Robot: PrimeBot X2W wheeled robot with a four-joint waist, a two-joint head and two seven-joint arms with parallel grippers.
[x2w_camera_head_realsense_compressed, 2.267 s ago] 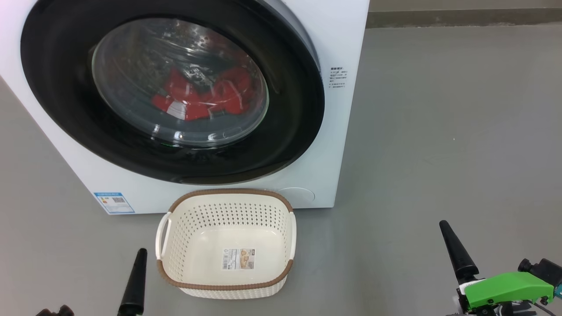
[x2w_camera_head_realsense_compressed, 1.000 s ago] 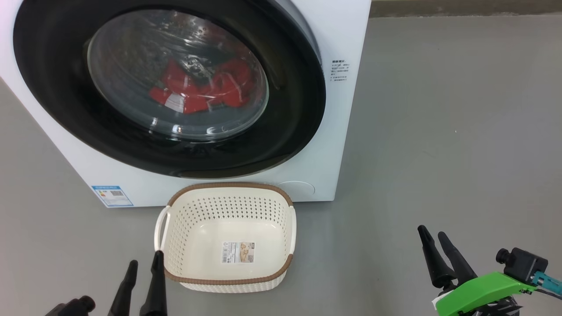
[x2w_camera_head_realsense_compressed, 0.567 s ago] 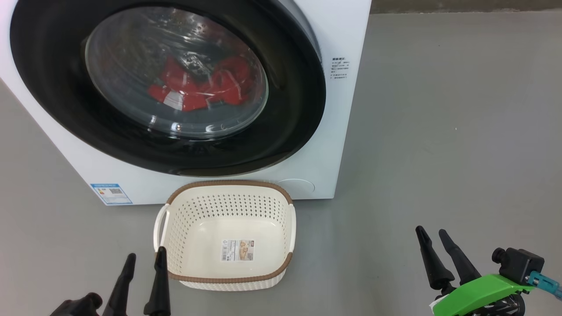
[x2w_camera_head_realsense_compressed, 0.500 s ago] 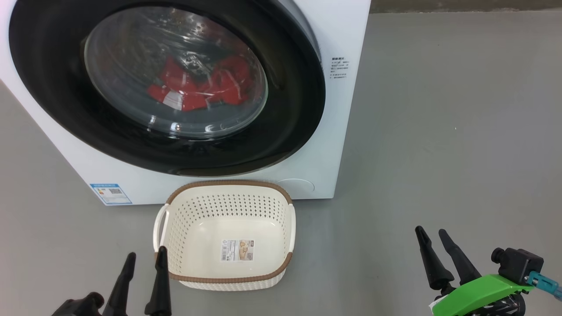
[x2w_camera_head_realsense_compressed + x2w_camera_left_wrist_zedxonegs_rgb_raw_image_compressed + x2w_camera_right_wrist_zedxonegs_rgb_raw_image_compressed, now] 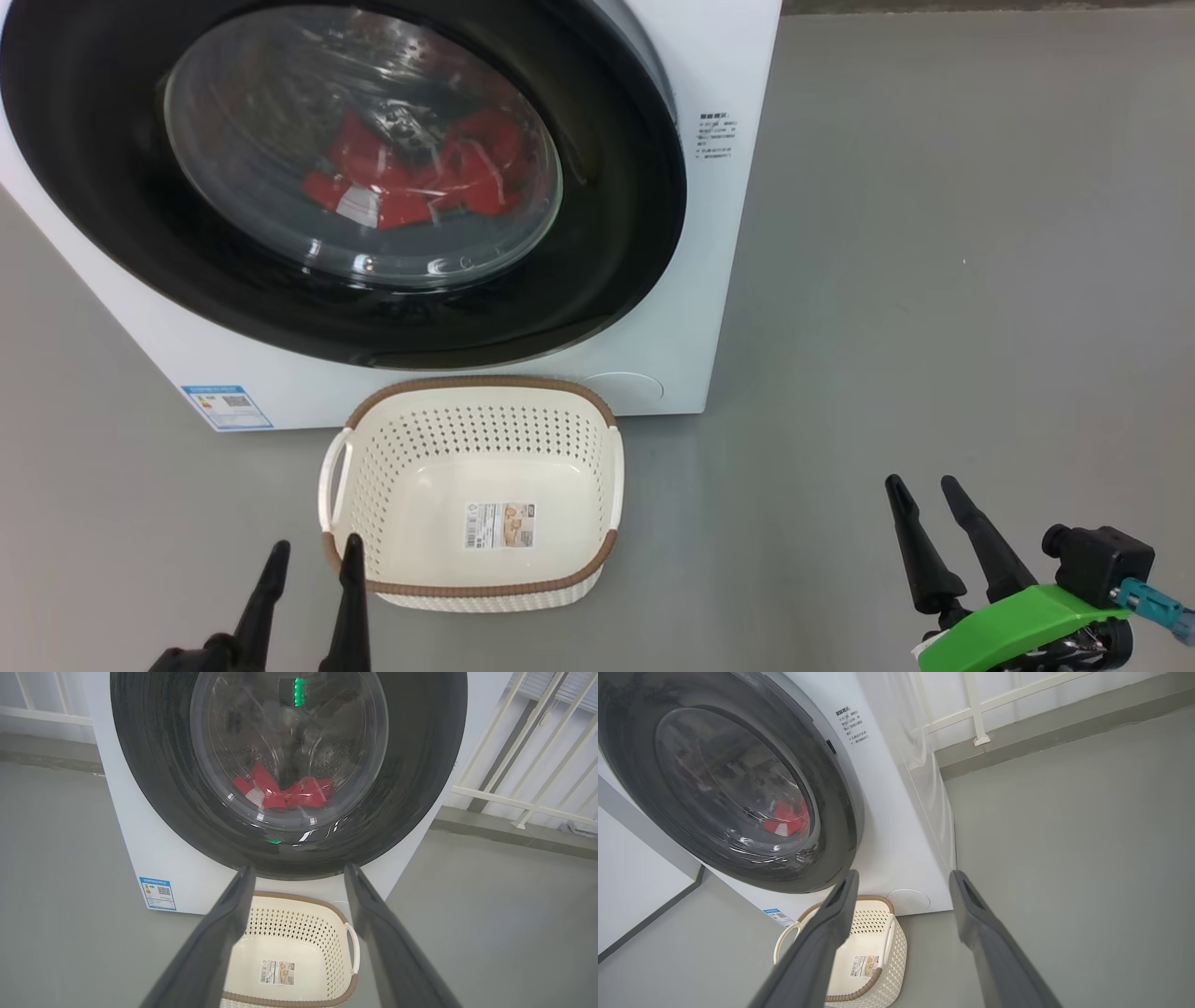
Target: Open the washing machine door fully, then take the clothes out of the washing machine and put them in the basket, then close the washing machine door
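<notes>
Both pincers sat low, spread wide, gripping nothing. My left pincer [image 5: 316, 543] hung just beside the near-left corner of the small cream perforated plastic basket with a brown woven-look rim [image 5: 485, 590]. The basket stood on the grey floor [image 5: 934, 280], close against the big white front-loading washing machine [image 5: 738, 233]. My right pincer [image 5: 922, 482] was well apart, right of the basket. The round glossy black-rimmed glass door [image 5: 597, 233] was shut, beyond both pincers, with the bright red clothes with white parts [image 5: 411, 182] behind its glass.

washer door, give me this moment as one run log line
door shut | clothes in washer | basket empty | left claw open | right claw open
</notes>
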